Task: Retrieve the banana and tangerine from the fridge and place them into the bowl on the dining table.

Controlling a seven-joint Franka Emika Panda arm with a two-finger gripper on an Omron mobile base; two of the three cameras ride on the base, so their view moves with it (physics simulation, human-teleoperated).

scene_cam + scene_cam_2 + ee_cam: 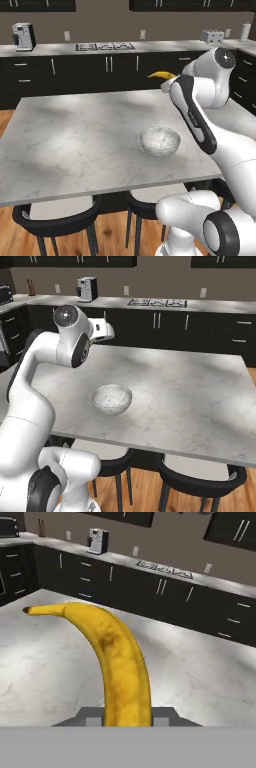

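My gripper (127,718) is shut on the banana (120,662), a curved yellow fruit that rises from between the fingers with its dark tip pointing out over the table. From the left base view the banana's tip (161,75) sticks out past the arm's forearm, above the far right part of the dining table (75,145). The white marbled bowl (160,141) stands empty on the marble top (190,401), nearer the robot and below the hand; the right base view has the bowl (112,399) left of centre. The tangerine and the fridge are out of view.
Dark round-backed chairs (55,217) (200,478) are tucked under the table's near edge. Behind the table runs a dark cabinet counter with a coffee machine (23,36), a cooktop (105,46), a toaster (212,36) and a paper towel roll (245,31).
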